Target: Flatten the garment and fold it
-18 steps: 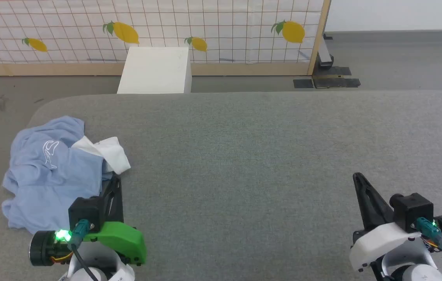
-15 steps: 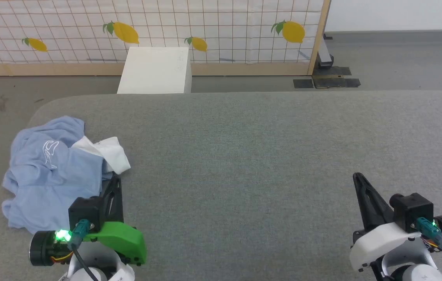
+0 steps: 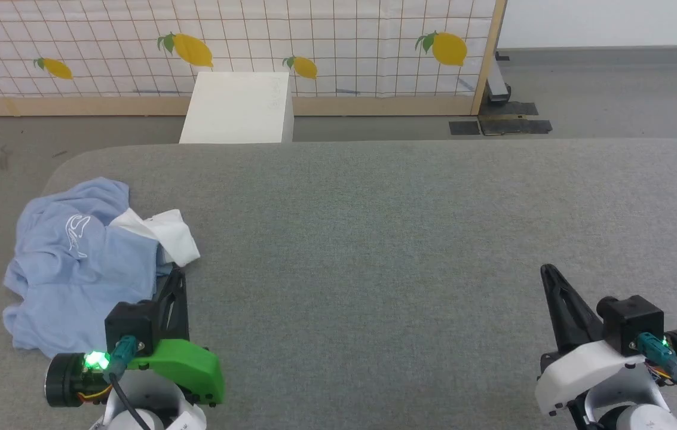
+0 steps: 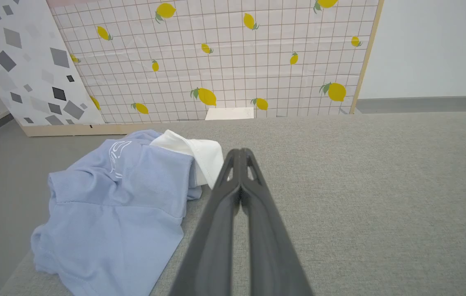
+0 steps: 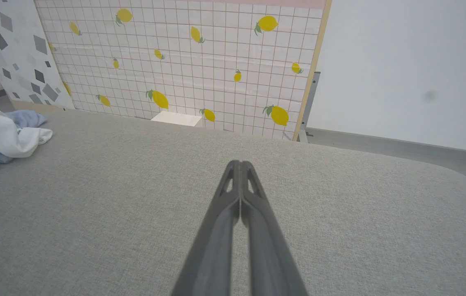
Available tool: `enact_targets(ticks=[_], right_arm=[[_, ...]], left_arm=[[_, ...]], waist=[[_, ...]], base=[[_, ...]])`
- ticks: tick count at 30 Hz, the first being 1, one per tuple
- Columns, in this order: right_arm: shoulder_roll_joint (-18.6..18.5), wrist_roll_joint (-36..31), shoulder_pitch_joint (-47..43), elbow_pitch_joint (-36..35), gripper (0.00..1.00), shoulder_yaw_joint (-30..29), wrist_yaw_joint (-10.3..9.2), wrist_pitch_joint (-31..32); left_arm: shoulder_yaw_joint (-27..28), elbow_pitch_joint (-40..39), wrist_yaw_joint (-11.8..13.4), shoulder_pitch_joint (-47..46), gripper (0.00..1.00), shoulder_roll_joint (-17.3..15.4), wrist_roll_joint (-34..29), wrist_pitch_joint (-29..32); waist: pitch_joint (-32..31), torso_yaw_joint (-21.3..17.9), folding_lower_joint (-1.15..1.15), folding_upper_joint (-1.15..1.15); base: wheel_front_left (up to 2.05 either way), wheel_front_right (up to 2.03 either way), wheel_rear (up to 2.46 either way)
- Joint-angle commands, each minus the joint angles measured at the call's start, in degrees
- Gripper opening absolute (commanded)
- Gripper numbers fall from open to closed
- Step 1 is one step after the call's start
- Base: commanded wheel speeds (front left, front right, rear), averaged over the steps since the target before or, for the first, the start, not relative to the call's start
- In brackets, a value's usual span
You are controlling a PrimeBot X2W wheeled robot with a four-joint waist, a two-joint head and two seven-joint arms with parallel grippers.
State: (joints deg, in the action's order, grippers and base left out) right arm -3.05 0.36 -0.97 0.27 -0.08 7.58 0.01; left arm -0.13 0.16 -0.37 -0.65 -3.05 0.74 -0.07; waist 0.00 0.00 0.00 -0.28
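We locate the garment point(image 3: 75, 269) crumpled at the left end of the grey padded surface point(image 3: 374, 239), with its white collar point(image 3: 165, 236) bunched on the right side and the logo point(image 3: 77, 233) facing up. Our left gripper point(image 3: 175, 279) sits just beside the garment's right edge, fingers together. Our right gripper point(image 3: 548, 275) sits well apart at lower right, fingers together and empty. A white box point(image 3: 236, 107) stands beyond the surface.
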Motion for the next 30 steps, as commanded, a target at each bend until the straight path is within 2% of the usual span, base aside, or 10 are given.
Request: enact_targets(ticks=[1,14,15,30], right_arm=[[0.17,-0.36,0.97,-0.27,0.00,0.08,-0.09,-0.01],[0.17,-0.36,0.97,-0.27,0.00,0.08,-0.09,-0.01],[-0.01,0.02,-0.01,0.00,1.00,-0.01,0.01,-0.01],[-0.03,1.52,-0.26,0.89,1.00,-0.29,0.00,-1.29]], left_arm=[[0.13,-0.16,0.37,0.65,0.00,0.17,-0.74,0.07],[0.13,-0.16,0.37,0.65,0.00,0.17,-0.74,0.07],[-0.01,0.01,0.00,0.00,1.00,0.00,0.01,0.00],[-0.45,1.04,-0.55,-0.04,1.00,-0.30,1.33,-1.06]], waist=[[0.00,0.00,0.00,0.28],[0.00,0.00,0.00,0.28],[0.00,0.00,0.00,0.00],[0.02,-0.04,0.00,0.03]], base=[[0.00,0.00,0.00],[0.00,0.00,0.00],[0.00,0.00,0.00],[0.00,0.00,0.00]])
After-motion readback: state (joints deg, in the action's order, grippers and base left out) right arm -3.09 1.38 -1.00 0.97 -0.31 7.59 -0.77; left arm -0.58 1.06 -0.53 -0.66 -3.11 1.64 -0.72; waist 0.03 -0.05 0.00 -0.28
